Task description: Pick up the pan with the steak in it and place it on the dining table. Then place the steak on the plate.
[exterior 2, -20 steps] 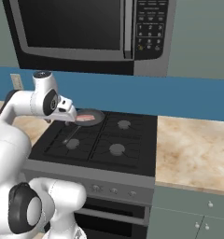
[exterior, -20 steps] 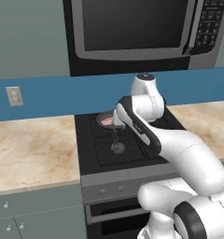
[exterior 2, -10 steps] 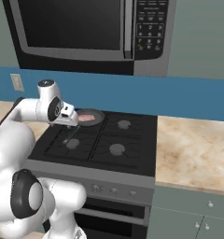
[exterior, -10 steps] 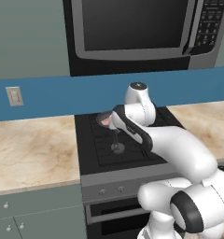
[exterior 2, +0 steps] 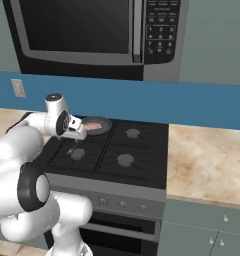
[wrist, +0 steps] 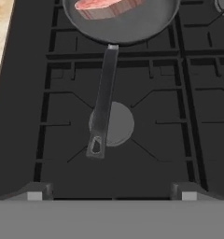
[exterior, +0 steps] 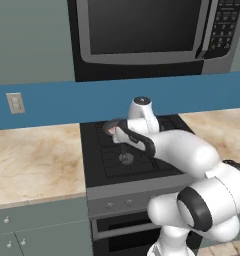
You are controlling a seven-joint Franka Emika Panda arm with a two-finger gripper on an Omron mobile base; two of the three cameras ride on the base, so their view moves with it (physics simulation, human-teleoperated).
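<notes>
Pan [wrist: 121,21] sits on the back left burner of the stove [exterior 2: 112,150], with the steak [wrist: 104,7] lying inside it. I go left to right across what I see. At the far left of the left base view, the counter [exterior: 32,160] with its beige top runs up to the stove's edge, a wall outlet [exterior: 14,102] above it. Next comes the pan itself, its rim [exterior: 112,125] just peeking out from behind my arm, steak pink inside. In the hand view the handle [wrist: 102,107] runs straight toward me from the pan, crossing the front left burner [wrist: 118,123], its end with the hanging hole nearest the pincer [wrist: 111,193]. The pincer stands fully open, empty, its tips to either side of the handle's line but short of it and not touching. Further right lie the two right burners [exterior 2: 129,145] and, overhead, the microwave [exterior 2: 92,35].

I judge I am in the approach to the first grasp. Next I should push forward and down until the handle lies between the fingers, then close.
</notes>
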